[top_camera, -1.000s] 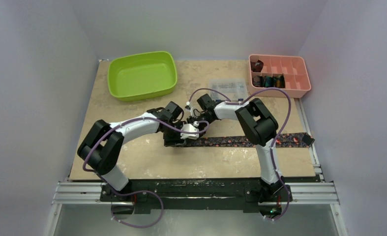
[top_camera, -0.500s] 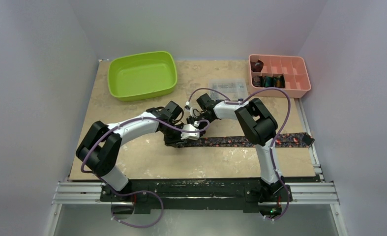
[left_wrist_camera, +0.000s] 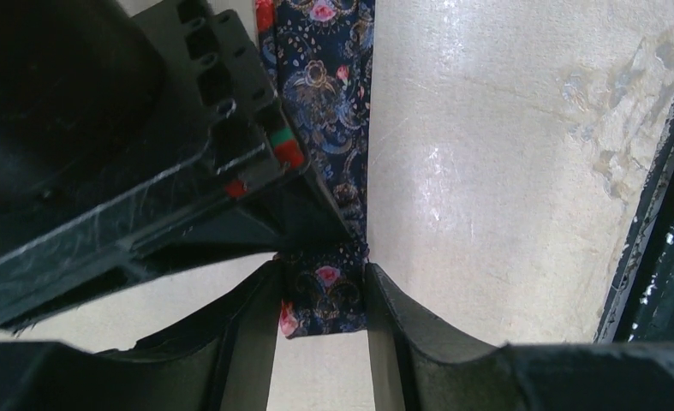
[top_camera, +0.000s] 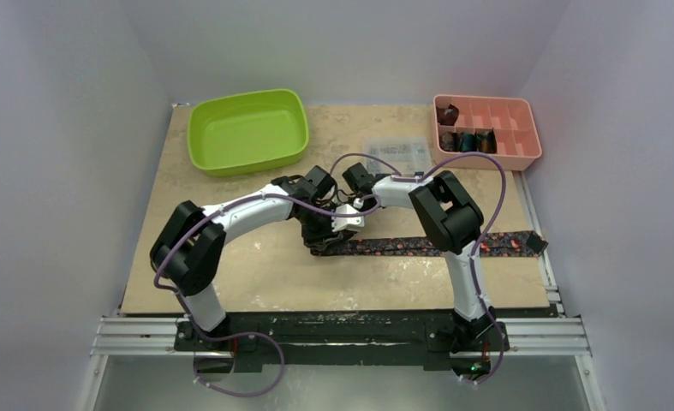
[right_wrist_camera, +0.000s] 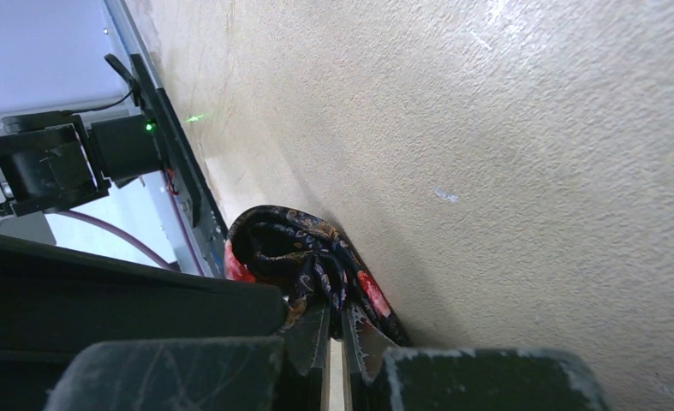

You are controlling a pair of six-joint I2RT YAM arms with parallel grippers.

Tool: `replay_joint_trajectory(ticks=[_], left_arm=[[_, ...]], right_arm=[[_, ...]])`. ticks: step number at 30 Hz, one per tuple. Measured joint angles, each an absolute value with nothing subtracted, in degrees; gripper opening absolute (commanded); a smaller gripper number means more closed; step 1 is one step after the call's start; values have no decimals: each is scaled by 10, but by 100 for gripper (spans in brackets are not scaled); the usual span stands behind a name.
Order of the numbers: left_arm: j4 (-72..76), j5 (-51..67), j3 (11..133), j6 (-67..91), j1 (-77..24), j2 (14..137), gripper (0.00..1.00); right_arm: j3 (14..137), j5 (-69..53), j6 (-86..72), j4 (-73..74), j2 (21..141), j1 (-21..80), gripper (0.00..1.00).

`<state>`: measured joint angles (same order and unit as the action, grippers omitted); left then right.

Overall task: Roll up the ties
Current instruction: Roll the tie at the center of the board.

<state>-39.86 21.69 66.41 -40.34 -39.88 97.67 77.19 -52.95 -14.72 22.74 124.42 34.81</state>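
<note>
Though its end half hidden, tie (top_camera: 419, 247) clamped in right tool, left tool (left_wrist_camera: 323, 287) part open around it.

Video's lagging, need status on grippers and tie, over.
Left gripper part open around floral tie, left end. Right gripper pinching the bunched fold there. Rest of tie flat, unrolled. Right arm passes above it.

The tie (top_camera: 419, 247) is showing a navy-black ground strewn with red-pink flowers and pale tan and blue paisley curls. The worktop (top_camera: 256, 274) is looking mottled beige. The tub (top_camera: 247, 96) is glowing lime green. The compartment tray (top_camera: 487, 161) is showing salmon pink, and the rolled coils (top_camera: 468, 141) in it are reading dark, teal and brownish. The arms (top_camera: 256, 214) are showing white and black, trailing purple cables (top_camera: 504, 190). The left fingers (left_wrist_camera: 239, 342) are showing black.
</note>
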Motion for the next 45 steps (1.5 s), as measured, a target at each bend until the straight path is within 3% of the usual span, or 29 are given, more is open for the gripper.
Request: replay_joint_trajectory(ticks=[9, 14, 18, 28, 31, 36, 45], left_arm=[[-416, 204, 683, -397, -413, 1009, 35], [-417, 198, 683, -396, -413, 1009, 34], [-416, 197, 683, -396, -413, 1009, 43], [-371, 236, 668, -355, -409, 980, 77], [-288, 284, 617, -303, -380, 911, 96], [-119, 336, 506, -216, -306, 813, 100], [98, 365, 366, -151, -312, 833, 100]], right_arm=[[772, -535, -154, 223, 1244, 338, 5], [772, -537, -154, 222, 1244, 332, 0], [772, -535, -136, 237, 1244, 330, 0], [771, -538, -63, 313, 1244, 298, 0], [766, -540, -39, 333, 1242, 287, 0], [758, -543, 4, 380, 1239, 261, 0], [757, -538, 71, 448, 1239, 223, 0]])
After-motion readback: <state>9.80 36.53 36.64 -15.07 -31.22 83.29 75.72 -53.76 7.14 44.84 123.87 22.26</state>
